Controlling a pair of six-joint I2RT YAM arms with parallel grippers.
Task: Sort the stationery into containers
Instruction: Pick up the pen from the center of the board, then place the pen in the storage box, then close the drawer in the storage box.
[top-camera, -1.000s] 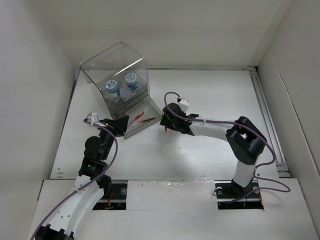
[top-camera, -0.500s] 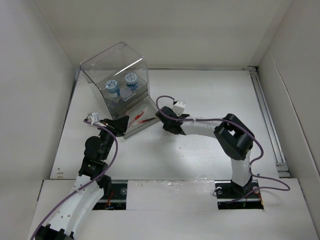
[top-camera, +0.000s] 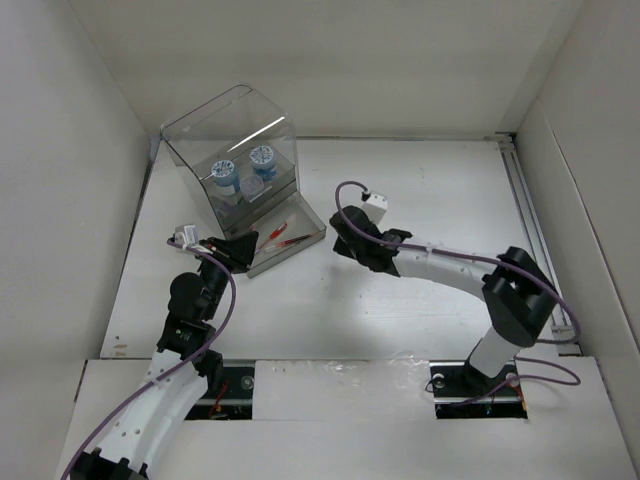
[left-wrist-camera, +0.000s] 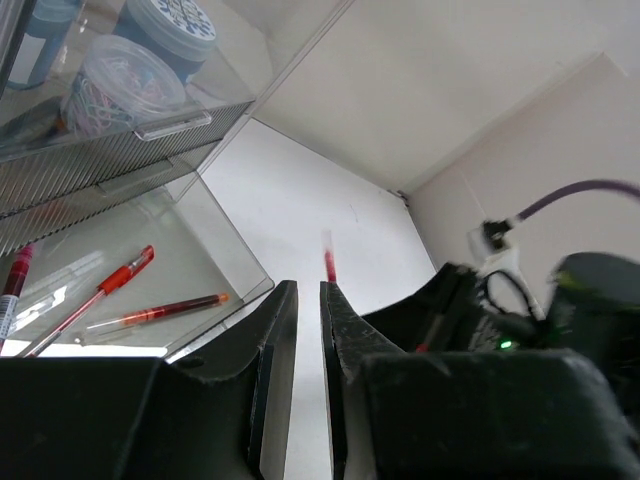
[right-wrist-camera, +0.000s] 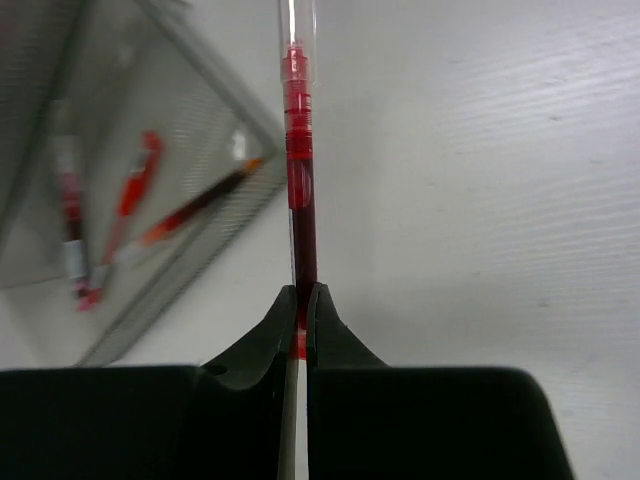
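Right arm carrying the last red pen toward the open drawer. The right gripper is closed on the red pen near one end, so most of the barrel juts out ahead of the fingertips. In the top view the right gripper hangs just beside the right-hand corner of the drawer, which stands pulled out from the base of the clear acrylic box. Three more red pens lie loose on the drawer floor, at slightly different angles. Two blue-lidded tubs sit in the compartment above.

The left gripper rests near the opposite front corner of the drawer. Only a narrow slit shows between its jaws, and nothing is visible between them.

To do this step well:
- Judge clearance from the pen's free tip, not from your fingertips, since the tip reaches the drawer wall first.
- Bring the pen over the front wall before you descend. It appears to be outside the drawer, above the bare surface.
- Turn the barrel roughly along the drawer's length so that it settles flat beside the others.
- Release low. A thin round pen probably rolls or bounces if it is dropped from a height.
- Keep well clear of the left arm.
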